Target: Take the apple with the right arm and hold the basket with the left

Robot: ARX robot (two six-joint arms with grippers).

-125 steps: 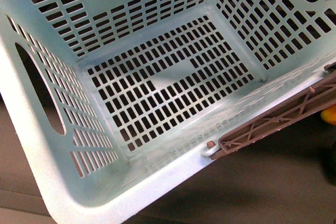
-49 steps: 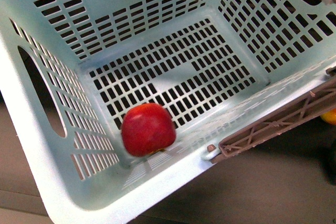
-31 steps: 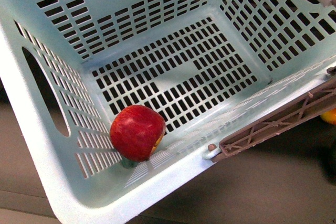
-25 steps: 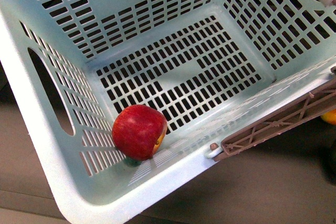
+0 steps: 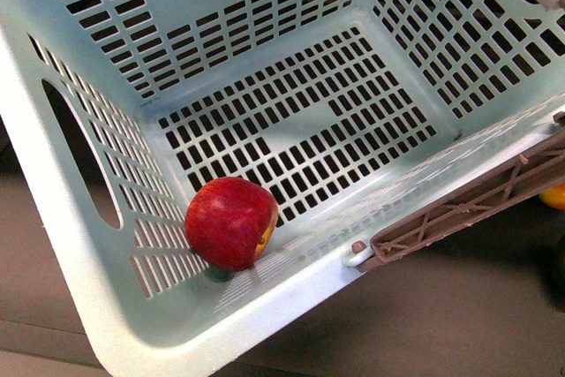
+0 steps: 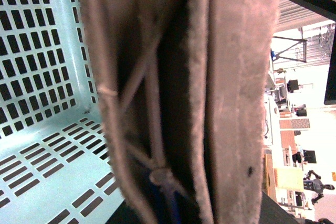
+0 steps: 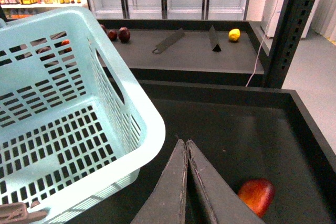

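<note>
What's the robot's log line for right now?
apple: on basket floor, near left corner | right end effector: shut, empty, outside basket

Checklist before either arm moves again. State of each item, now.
1. Apple inside the basket, resting in a floor corner against the walls: ok.
2. Right gripper empty, jaws shut together: ok.
3. Right gripper outside the basket, apart from its rim: ok.
4. Firm hold on the brown handle: cannot tell; the left wrist view is a blurred close-up.
5. Other fruit lies on the dark tray, apart from the right gripper: ok.
</note>
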